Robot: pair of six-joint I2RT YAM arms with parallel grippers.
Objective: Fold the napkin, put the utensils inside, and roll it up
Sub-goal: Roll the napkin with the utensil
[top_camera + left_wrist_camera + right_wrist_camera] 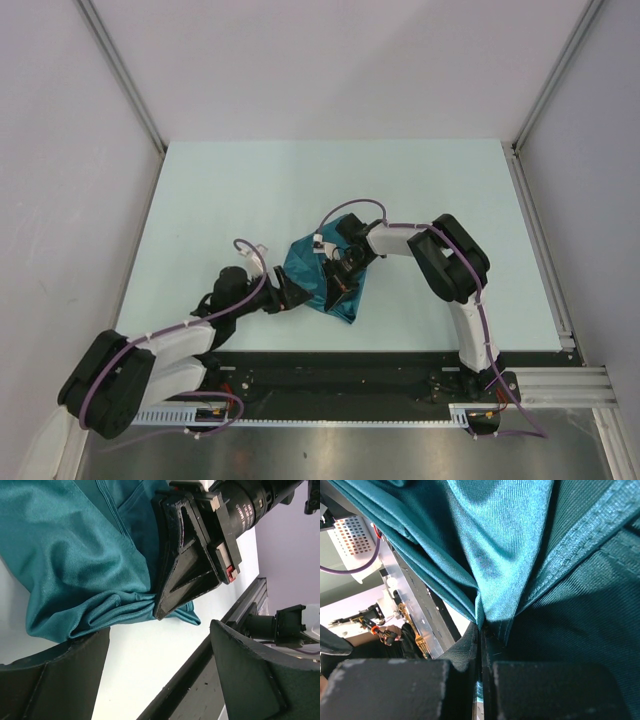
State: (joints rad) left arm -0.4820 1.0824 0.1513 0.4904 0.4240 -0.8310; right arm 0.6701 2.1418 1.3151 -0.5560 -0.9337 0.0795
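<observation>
1. Far left first: my left pincer (287, 296) hovers low over the pale, flat tabletop (250, 190), just left of the cloth
2. Its two broad black fingers (50, 680) are spread wide apart, bare table showing between them, nothing gripped
3. Next along is the teal, slightly shiny cloth napkin (306, 262): it lies in a crumpled, bunched heap on the tabletop, near the front middle, right between my two pincers
4. Look at the left wrist view: the napkin's lower edge is drawn into tight pleats that all run to one spot
5. That spot is my right pincer (341, 284), reaching in from the right with its black wedge-shaped fingers (545, 690) pressed together, pinching that gathered fold of napkin
6. From the right wrist view the fabric funnels straight down into the thin seam between the fingers, and a stitched hem runs slanting across on the right
7. Whether the pinched fold is raised off the tabletop or resting on it, I cannot tell
</observation>
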